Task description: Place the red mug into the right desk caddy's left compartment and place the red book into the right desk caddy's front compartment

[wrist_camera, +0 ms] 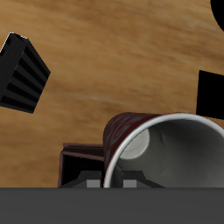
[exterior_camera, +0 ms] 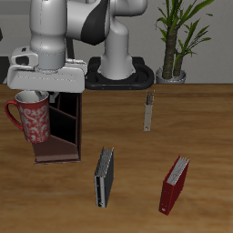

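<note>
Red mug point(exterior_camera: 32, 118) hangs clear of the surface point(exterior_camera: 196, 127), upright or a touch tilted, mouth up, directly under the gripper point(exterior_camera: 35, 91). The gripper is clamped on the mug's rim; in the wrist view the white inside of the mug point(wrist_camera: 179, 162) fills the space just below the gripper body, so the hold looks to be at the lip. Loop handle points away from the caddy.

Key relation: the right desk caddy point(exterior_camera: 60, 136) sits just beside and below the mug, its long axis running away from the gripper toward the table's front edge. The mug overlaps the caddy's outer wall in the exterior view; whether it is over a section or just outside the wall, I cannot tell. The wide left compartment is not clearly separable from the other sections here.

Red book point(exterior_camera: 175, 184) lies well apart from the gripper, past the dark grey book point(exterior_camera: 105, 177), toward the front edge; untouched, page edges up, standing on its edge, long axis roughly parallel with the caddy's.

Materials: mug glossy red with pale speckle, white inside. Caddy dark maroon, flat rigid walls, sloped sides. Surface wood-grain. Books thin hardcovers, white page edges.

Judgement: mug carried, not yet placed; next comes lining up over the wide section and lowering.
</note>
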Controlling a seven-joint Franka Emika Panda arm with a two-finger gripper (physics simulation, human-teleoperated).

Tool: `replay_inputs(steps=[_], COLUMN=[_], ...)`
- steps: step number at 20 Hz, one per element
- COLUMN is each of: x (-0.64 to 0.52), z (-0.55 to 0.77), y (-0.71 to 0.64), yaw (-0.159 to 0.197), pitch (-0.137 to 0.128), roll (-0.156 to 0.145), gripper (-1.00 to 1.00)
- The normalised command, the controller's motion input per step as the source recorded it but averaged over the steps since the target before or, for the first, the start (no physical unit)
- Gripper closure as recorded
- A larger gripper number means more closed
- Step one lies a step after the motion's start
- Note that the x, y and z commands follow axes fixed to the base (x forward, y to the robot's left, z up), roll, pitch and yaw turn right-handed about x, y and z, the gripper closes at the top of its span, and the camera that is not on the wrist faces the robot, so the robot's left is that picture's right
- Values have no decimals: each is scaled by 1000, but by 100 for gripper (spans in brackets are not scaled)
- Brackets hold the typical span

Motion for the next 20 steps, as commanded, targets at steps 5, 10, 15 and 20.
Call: replay_inputs(steps=[5,10,15,20], x=[-425,-422,-268,-167], z=[349,257,91,15], y=[-60,49,-8,-85], yaw=[-13,13,-11,15], pitch=[-51,-39,-8,-11], roll=[27,49,-18,-48], gripper=[100,100,100,100])
